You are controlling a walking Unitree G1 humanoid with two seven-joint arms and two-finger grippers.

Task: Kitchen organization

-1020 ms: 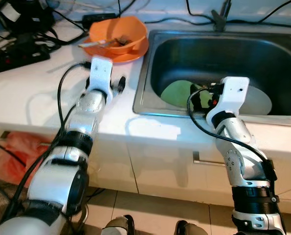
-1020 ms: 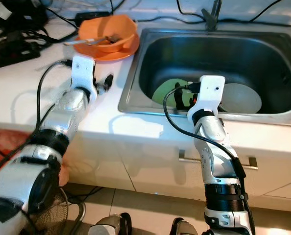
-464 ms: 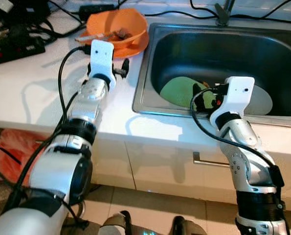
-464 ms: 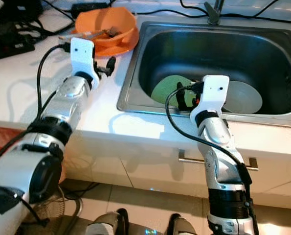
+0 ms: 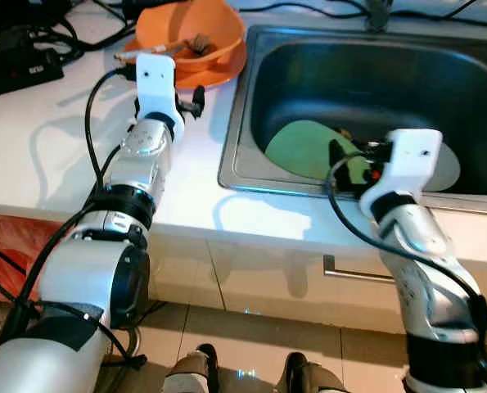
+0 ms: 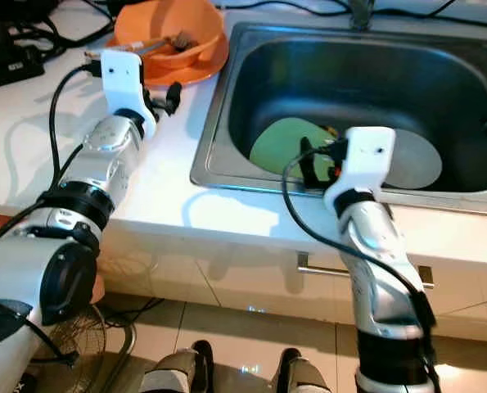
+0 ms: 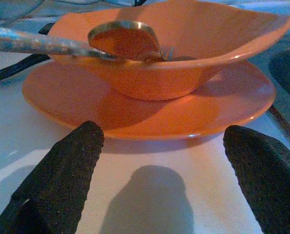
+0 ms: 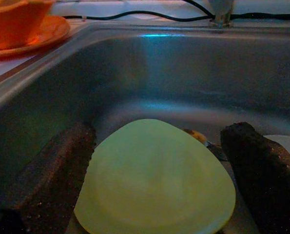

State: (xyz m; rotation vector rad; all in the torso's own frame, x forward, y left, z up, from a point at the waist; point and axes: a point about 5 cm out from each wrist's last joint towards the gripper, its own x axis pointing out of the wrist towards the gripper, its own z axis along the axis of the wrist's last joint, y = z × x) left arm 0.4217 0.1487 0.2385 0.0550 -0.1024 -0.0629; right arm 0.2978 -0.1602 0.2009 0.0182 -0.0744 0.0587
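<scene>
An orange bowl (image 5: 196,33) holding a spoon (image 7: 120,41) and a fork sits on an orange plate (image 7: 149,112) on the white counter, left of the steel sink (image 5: 374,74). My left gripper (image 5: 190,100) rests low over the counter, open, its fingertips just short of the plate's near rim. Down in the sink lie a green plate (image 5: 304,147) and, right of it, a white plate (image 5: 449,164). Over the sink's front edge my right gripper (image 5: 349,160) stands open, pointing at the green plate (image 8: 154,180), holding nothing.
A black power strip (image 5: 22,65) and tangled cables crowd the counter's back left. The faucet base (image 5: 380,15) stands behind the sink. A drawer handle (image 5: 349,270) runs below the counter edge. A red bag (image 5: 6,246) lies on the floor at left.
My left gripper has moved forward across the counter, closer to the orange plate. The right gripper stays over the sink's front edge. The camera has shifted slightly.
</scene>
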